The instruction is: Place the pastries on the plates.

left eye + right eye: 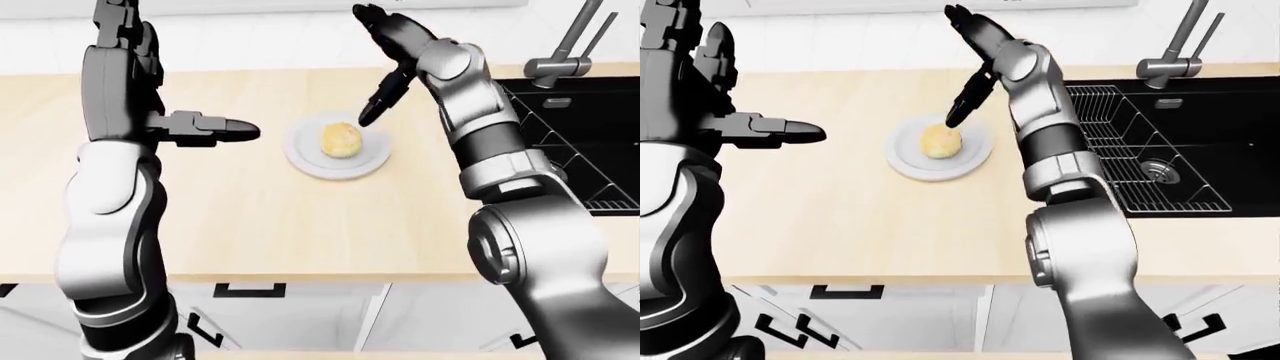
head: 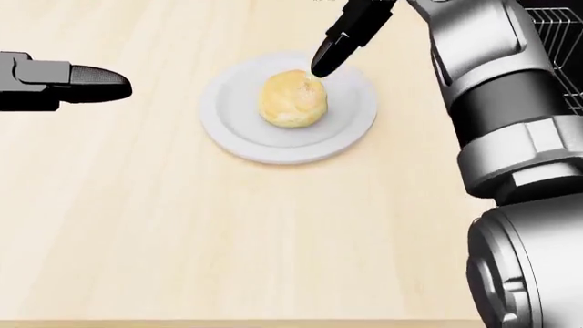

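A round yellow pastry lies in the middle of a white plate on the light wooden counter. My right hand is open above the plate's upper right rim, one dark finger pointing down just over the pastry, holding nothing. My left hand is open and raised at the left, its thumb pointing toward the plate, well apart from it. Only this one plate and pastry show.
A black sink with a wire rack and a grey faucet sits at the right of the counter. White cabinet fronts run below the counter's near edge. A white wall backs the counter.
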Robot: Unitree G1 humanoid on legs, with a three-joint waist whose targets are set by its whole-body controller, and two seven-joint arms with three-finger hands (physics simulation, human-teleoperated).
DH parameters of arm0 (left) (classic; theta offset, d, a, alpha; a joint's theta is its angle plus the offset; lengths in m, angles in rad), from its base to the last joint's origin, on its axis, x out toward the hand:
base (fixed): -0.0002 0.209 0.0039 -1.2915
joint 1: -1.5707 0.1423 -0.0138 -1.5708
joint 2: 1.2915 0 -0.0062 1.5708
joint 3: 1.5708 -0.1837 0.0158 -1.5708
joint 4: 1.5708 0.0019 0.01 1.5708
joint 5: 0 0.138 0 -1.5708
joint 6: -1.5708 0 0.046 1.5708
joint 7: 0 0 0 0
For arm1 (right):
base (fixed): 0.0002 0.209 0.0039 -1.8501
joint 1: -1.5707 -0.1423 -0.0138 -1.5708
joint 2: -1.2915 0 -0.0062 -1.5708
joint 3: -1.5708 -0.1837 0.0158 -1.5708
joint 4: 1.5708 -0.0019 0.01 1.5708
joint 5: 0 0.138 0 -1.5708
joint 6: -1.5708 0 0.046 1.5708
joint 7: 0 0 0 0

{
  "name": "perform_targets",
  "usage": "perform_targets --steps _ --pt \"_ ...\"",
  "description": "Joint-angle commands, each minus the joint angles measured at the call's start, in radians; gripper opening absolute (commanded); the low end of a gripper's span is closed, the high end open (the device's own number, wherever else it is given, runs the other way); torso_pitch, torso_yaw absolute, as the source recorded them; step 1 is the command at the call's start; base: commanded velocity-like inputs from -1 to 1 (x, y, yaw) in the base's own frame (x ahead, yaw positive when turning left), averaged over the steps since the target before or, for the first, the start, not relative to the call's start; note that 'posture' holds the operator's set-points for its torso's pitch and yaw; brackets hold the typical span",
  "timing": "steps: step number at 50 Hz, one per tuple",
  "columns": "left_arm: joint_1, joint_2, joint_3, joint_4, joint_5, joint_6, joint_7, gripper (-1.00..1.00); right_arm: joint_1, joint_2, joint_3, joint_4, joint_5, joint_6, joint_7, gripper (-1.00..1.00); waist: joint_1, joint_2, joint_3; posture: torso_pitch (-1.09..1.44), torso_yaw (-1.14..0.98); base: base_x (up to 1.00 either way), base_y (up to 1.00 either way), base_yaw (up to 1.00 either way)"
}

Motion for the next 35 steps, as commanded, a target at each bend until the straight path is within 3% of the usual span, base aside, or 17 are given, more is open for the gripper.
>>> perform_targets --steps 1,17,26,35 --pt "-0.031 0.013 0.009 -0.028 0.005 -0.022 0.004 1.0 -0.033 -0.019 -0.007 -0.085 0.017 0.027 0.017 1.0 0.0 0.002 -0.03 0.0 0.0 0.0 0.0 0.0" --pt "-0.034 0.039 0.028 -0.061 0.0 0.013 -0.001 1.0 0.111 -0.089 -0.061 -0.773 0.11 0.514 0.119 1.0 0.006 -0.006 -0.021 0.0 0.0 0.0 0.0 0.0" --pt "-0.055 0.067 0.045 -0.066 -0.011 0.039 -0.005 1.0 0.196 -0.194 -0.113 -1.021 0.152 0.687 0.142 1.0 0.007 -0.012 -0.017 0.0 0.0 0.0 0.0 0.0" --pt "-0.046 0.104 0.077 -0.097 -0.023 0.07 -0.009 1.0 0.283 -0.254 -0.147 -1.18 0.217 0.797 0.115 1.0 0.006 -0.012 -0.016 0.0 0.0 0.0 0.0 0.0"
